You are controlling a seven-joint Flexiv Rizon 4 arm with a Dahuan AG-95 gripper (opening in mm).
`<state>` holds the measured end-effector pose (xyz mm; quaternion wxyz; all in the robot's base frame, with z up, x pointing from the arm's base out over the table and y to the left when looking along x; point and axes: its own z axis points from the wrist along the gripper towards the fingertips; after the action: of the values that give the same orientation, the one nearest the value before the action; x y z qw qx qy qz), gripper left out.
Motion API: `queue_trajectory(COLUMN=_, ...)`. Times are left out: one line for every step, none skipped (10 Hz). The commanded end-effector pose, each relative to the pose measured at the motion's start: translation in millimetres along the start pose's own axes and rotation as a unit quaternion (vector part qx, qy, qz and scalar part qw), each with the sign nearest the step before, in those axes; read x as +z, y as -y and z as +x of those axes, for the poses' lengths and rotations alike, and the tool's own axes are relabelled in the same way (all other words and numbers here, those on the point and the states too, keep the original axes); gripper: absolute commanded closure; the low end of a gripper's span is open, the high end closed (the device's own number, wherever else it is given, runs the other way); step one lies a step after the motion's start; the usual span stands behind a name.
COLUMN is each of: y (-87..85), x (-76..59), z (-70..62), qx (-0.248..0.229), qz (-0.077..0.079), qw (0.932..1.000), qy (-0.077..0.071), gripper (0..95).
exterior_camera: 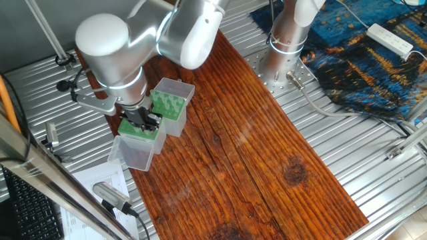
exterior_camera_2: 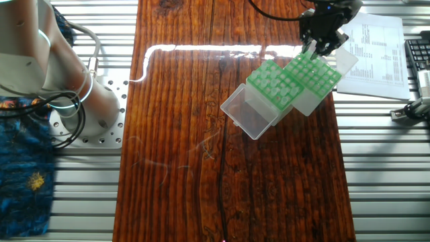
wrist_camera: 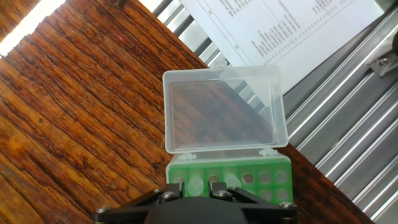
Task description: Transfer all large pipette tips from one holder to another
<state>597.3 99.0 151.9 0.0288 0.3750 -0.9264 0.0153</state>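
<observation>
While the gripper [exterior_camera_2: 316,46] sits over the right-hand green rack [exterior_camera_2: 314,75], its fingertips are above the holes and their spread cannot be told.

Two green racks stand side by side on the wooden table [exterior_camera: 267,153], clear lids [wrist_camera: 222,109] hinged open. Large pipette tips [exterior_camera_2: 274,84] show as pale cones in the left rack [exterior_camera_2: 272,87]; count unclear. Hand view: gripper body cuts off the rack's near rows. Printed paper [exterior_camera_2: 376,47] lies far right.
</observation>
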Motion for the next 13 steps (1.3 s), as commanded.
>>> queue_trajectory(y=0.6, x=0.7, z=0.1, qx=-0.002, qz=-0.001, qw=1.0000, qy=0.001, gripper=76.0)
queue_trajectory(y=1.0, x=2.3, z=-0.1, qx=-0.007, qz=-0.006, qw=0.9999, qy=0.006, gripper=76.0)
queue_trajectory(y=1.2, x=2.7, z=-0.3, qx=-0.009, qz=-0.006, qw=0.9999, qy=0.006, gripper=76.0)
queue_trajectory(y=1.3, x=2.7, z=-0.4, qx=-0.009, qz=-0.007, qw=0.9999, qy=0.006, gripper=76.0)
queue_trajectory(y=1.6, x=2.6, z=-0.5, qx=-0.008, qz=-0.007, qw=0.9999, qy=0.007, gripper=76.0)
queue_trajectory(y=2.1, x=2.2, z=-1.0, qx=-0.007, qz=-0.006, qw=0.9999, qy=0.006, gripper=76.0)
queue_trajectory(y=2.6, x=2.1, z=-1.6, qx=-0.008, qz=-0.005, qw=1.0000, qy=0.003, gripper=76.0)
queue_trajectory(y=2.6, x=2.5, z=-1.6, qx=-0.010, qz=-0.004, qw=0.9999, qy=0.003, gripper=76.0)
queue_trajectory(y=2.6, x=2.5, z=-1.6, qx=-0.009, qz=-0.004, qw=0.9999, qy=0.004, gripper=76.0)
queue_trajectory(y=2.6, x=2.5, z=-1.6, qx=-0.009, qz=-0.006, qw=0.9999, qy=0.005, gripper=76.0)
queue_trajectory(y=2.9, x=2.4, z=-1.4, qx=-0.009, qz=-0.009, qw=0.9999, qy=0.009, gripper=76.0)
queue_trajectory(y=3.1, x=2.2, z=-1.2, qx=-0.010, qz=-0.009, qw=0.9999, qy=0.009, gripper=76.0)
queue_trajectory(y=3.2, x=2.2, z=-1.2, qx=-0.010, qz=-0.009, qw=0.9999, qy=0.009, gripper=76.0)
